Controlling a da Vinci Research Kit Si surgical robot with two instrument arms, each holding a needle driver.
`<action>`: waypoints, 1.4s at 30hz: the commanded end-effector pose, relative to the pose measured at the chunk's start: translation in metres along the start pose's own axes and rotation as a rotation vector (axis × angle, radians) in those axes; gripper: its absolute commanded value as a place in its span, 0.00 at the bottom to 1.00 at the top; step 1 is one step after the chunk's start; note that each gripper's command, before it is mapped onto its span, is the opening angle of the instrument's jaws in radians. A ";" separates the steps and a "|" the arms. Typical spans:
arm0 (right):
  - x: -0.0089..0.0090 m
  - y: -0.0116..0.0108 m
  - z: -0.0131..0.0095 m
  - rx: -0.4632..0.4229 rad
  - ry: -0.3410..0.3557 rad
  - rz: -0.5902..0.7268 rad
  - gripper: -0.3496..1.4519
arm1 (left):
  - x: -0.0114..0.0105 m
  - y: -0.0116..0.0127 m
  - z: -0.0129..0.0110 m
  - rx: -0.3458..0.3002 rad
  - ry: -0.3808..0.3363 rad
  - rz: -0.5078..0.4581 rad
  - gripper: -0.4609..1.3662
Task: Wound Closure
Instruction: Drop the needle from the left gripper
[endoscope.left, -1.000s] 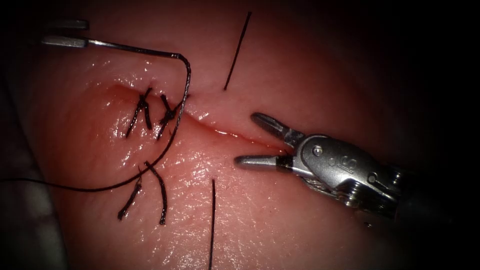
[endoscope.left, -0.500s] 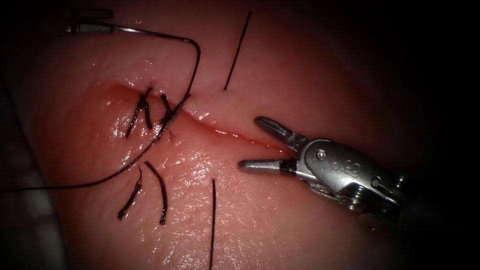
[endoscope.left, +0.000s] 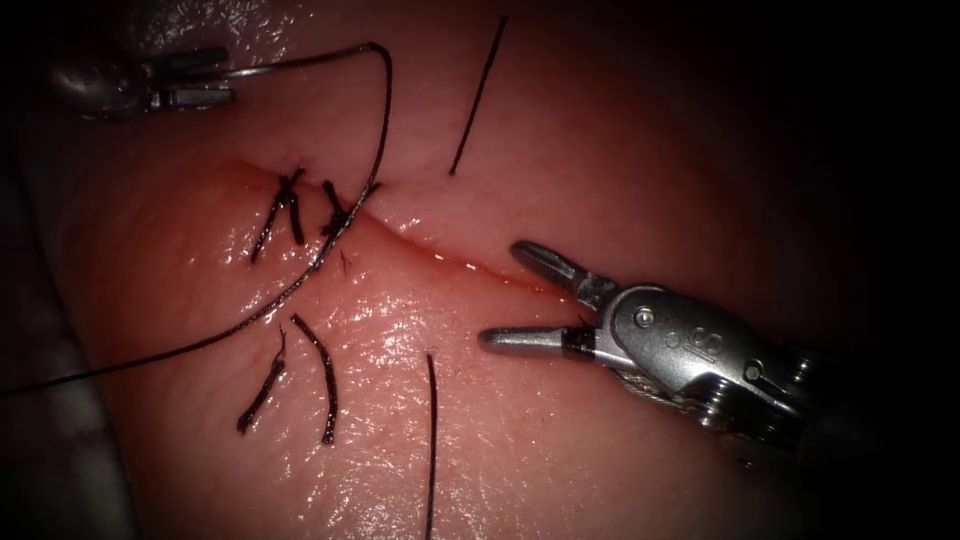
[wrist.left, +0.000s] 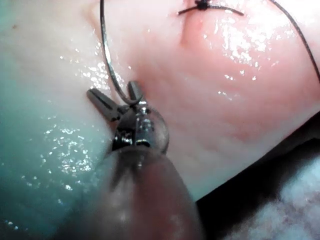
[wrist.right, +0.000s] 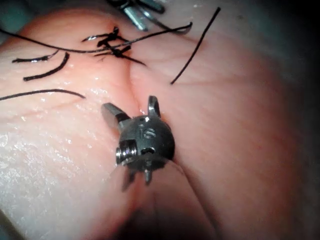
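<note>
Left pincer (endoscope.left: 205, 85) half lost in shadow, open around the needle (endoscope.left: 300, 60) near one end, needle clear of the tissue (endoscope.left: 600, 150), thread (endoscope.left: 300, 285) trailing from it across the cut (endoscope.left: 450, 262), right pincer (endoscope.left: 510, 295) spread, holding nothing, straddling the cut.

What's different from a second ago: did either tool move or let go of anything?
The left tool, open around the needle near one end, moved right across the view, so the thread over the cut runs straighter. The right tool edged slightly right, jaws open, holding nothing. Cut ends of thread on the tissue stayed put.
</note>
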 end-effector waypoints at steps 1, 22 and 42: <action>-0.0001 0.0000 0.0001 0.007 0.000 -0.001 0.92 | 0.0002 0.0002 -0.0004 -0.017 0.006 0.004 0.77; 0.0000 -0.0001 0.0007 0.002 0.000 0.000 0.93 | -0.0008 0.0021 -0.0088 -0.105 -0.154 0.085 0.82; -0.0002 -0.0007 0.0014 -0.001 0.001 -0.003 0.95 | 0.0119 0.0014 -0.0143 -0.110 -0.271 0.152 0.78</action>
